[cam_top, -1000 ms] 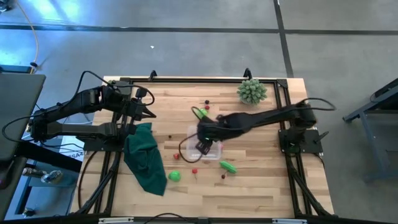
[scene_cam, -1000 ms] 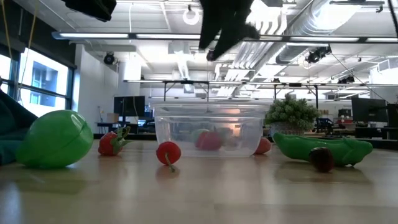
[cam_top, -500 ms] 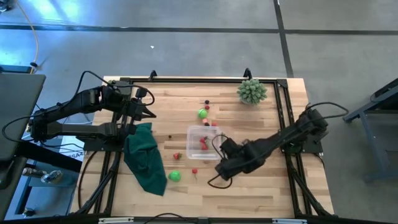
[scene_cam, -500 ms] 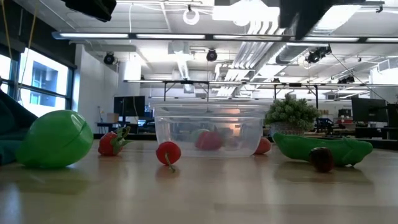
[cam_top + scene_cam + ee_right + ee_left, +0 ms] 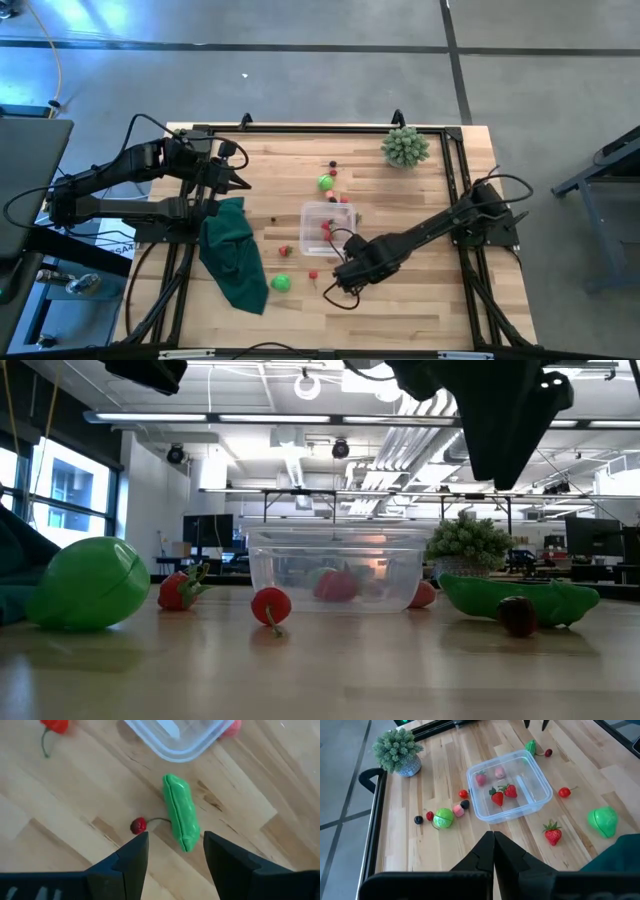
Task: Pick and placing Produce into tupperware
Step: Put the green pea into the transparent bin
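The right gripper (image 5: 172,851) hangs over the desk (image 5: 75,805) with fingers (image 5: 131,854) released, the green pea pod (image 5: 181,813) ahead between them beside the tupperware (image 5: 185,740); judging so, next descend and clench it.

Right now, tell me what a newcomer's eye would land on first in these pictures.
The right end effector hangs open over the green pea pod and a small cherry, just beside the tupperware at mid-table. That clear tupperware already holds a few red strawberries. The left end effector waits shut near the dark green cloth.
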